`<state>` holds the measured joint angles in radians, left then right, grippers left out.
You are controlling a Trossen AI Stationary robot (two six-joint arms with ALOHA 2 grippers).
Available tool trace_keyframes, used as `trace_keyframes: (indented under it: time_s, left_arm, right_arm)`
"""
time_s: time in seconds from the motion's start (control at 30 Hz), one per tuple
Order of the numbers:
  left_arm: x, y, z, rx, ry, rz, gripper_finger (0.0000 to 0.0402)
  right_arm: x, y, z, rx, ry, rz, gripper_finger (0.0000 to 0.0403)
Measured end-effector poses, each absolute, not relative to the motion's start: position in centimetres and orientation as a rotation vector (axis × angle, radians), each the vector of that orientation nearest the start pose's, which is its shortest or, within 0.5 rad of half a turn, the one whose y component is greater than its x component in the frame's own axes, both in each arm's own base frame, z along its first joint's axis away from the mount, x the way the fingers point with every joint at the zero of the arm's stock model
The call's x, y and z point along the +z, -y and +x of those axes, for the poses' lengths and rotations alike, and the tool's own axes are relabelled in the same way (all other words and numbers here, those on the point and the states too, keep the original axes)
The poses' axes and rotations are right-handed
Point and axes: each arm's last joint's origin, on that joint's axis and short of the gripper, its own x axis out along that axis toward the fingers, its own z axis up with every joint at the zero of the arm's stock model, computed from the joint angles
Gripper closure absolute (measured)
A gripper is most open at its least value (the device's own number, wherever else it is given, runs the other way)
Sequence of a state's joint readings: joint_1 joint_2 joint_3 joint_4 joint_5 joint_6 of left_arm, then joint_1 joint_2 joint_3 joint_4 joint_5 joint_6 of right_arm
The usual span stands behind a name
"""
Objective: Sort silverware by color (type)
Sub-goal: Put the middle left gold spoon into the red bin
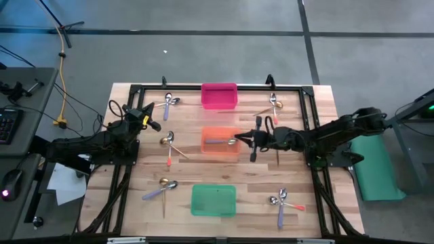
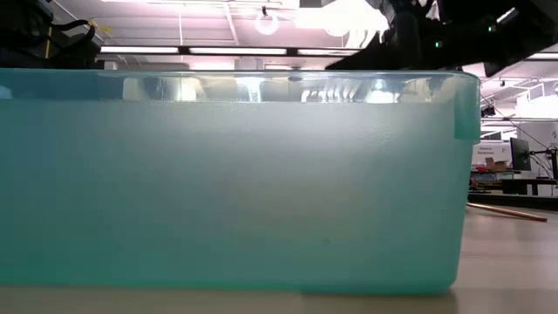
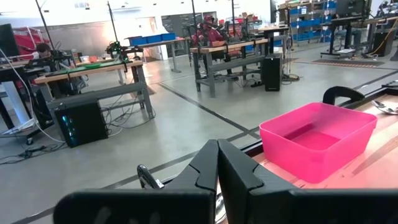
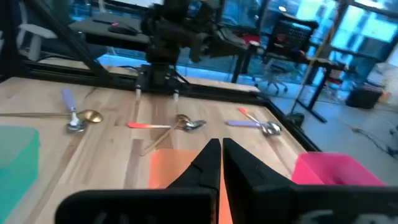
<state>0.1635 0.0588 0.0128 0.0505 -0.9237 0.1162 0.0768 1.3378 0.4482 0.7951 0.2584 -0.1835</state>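
Note:
Small spoons lie flat on the wooden table in loose clusters: far left point(image 1: 168, 104), mid left point(image 1: 169, 144), near left point(image 1: 161, 189), far right point(image 1: 273, 105) and near right point(image 1: 283, 200). One silver spoon with a purplish handle point(image 1: 220, 141) lies in the orange bin point(image 1: 220, 150). My right gripper point(image 1: 239, 138) is shut and level at that bin's right rim; its wrist view shows nothing between the fingers point(image 4: 219, 163). My left gripper point(image 1: 154, 120) waits shut at the table's left side point(image 3: 217, 163).
A pink bin point(image 1: 219, 95) stands at the far centre and a green bin point(image 1: 213, 200) at the near centre, filling the low view point(image 2: 227, 174). A dark frame point(image 1: 308, 108) runs around the table. Bare wood lies between the bins and the spoon clusters.

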Motion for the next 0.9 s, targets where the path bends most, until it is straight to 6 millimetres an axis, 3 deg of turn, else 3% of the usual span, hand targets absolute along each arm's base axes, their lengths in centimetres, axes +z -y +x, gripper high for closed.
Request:
trace_keyframes:
  time_s: [0.33,0.6,0.77,0.9]
  left_arm:
    - [16.9,-3.7,8.5,1.074,0.016,-0.009,0.0401]
    - [17.2,-2.9,9.4,0.652,0.049,-0.030,0.0401]
    - [17.0,-2.6,9.7,0.506,0.035,-0.043,0.0401]
    - [16.6,-2.6,10.0,0.489,-0.027,-0.039,0.0401]
  right_arm:
    - [21.3,1.0,26.3,-0.256,-0.084,-0.242,0.0403]
    - [22.9,3.6,26.9,-0.358,-0.052,-0.269,0.0403]
    - [23.4,5.2,26.9,-0.405,-0.076,-0.267,0.0403]
    - [23.6,6.5,26.9,-0.438,-0.082,-0.266,0.0403]
